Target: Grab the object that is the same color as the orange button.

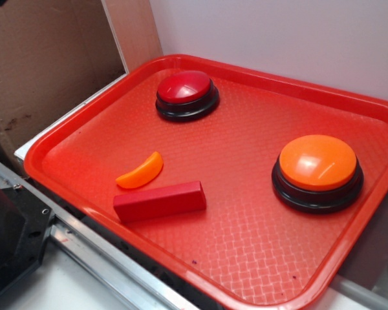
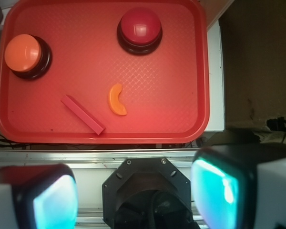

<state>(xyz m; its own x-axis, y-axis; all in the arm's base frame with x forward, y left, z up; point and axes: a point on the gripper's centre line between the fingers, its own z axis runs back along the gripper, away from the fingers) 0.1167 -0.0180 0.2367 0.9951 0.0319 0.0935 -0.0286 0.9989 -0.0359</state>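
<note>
The object, a small glossy orange crescent (image 1: pixel 140 172) (image 2: pixel 117 99), lies flat on the red tray (image 1: pixel 246 245) (image 2: pixel 190 71), just behind a red rectangular block (image 1: pixel 160 201) (image 2: pixel 82 114). The orange button (image 1: pixel 317 169) (image 2: pixel 25 54), a large orange dome on a black base, stands at the tray's right in the exterior view. My gripper (image 2: pixel 136 195) does not show in the exterior view. In the wrist view it hangs high above the robot's base, off the tray's near edge, open, with nothing between its two teal-padded fingers (image 2: pixel 55 202).
A red-domed button (image 1: pixel 187 94) (image 2: pixel 139 29) stands at the tray's back. The black robot base (image 2: pixel 145 191) (image 1: pixel 13 236) and a metal rail (image 1: pixel 110 258) border the tray's near edge. A cardboard panel (image 1: pixel 45 58) stands at the left and a white wall (image 1: pixel 278 39) behind.
</note>
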